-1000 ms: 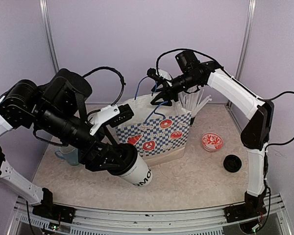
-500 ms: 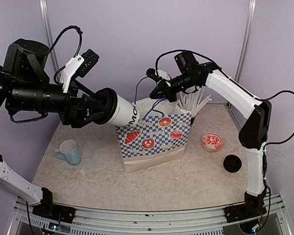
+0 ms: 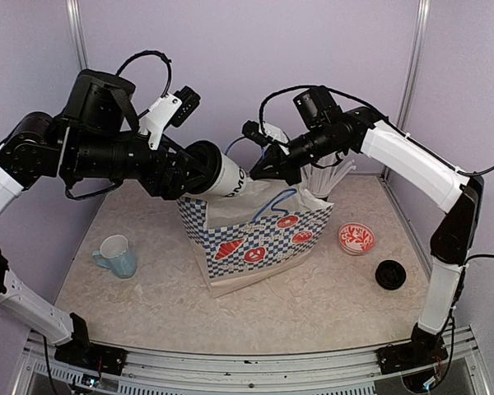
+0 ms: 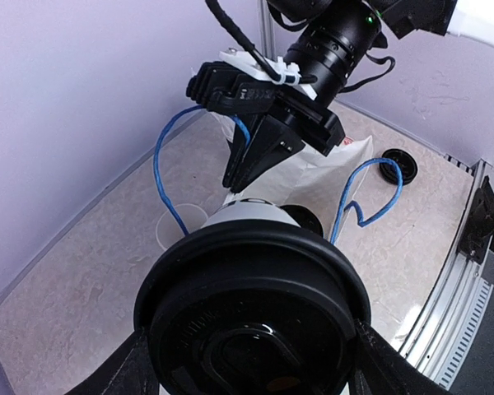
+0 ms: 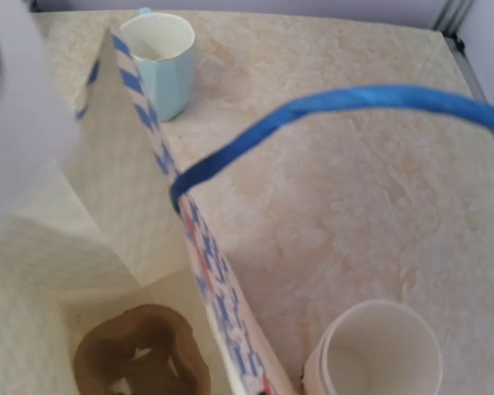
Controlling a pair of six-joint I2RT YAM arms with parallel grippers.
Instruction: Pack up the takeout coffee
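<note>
The left tool [image 3: 196,170] clamps the black-lidded white paper cup [image 3: 229,176], tilted over the blue-checked paper bag [image 3: 255,239], whose rim the right tool [image 4: 233,181] pinches. The cup is probably light and crushable, so grip it gently by its stiffer lidded rim.

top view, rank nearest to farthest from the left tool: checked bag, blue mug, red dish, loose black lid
1. blue-and-white checked paper bag, right below the left tool
2. light-blue ceramic mug, left side
3. red patterned round dish, right side
4. round black plastic lid, far right
</note>
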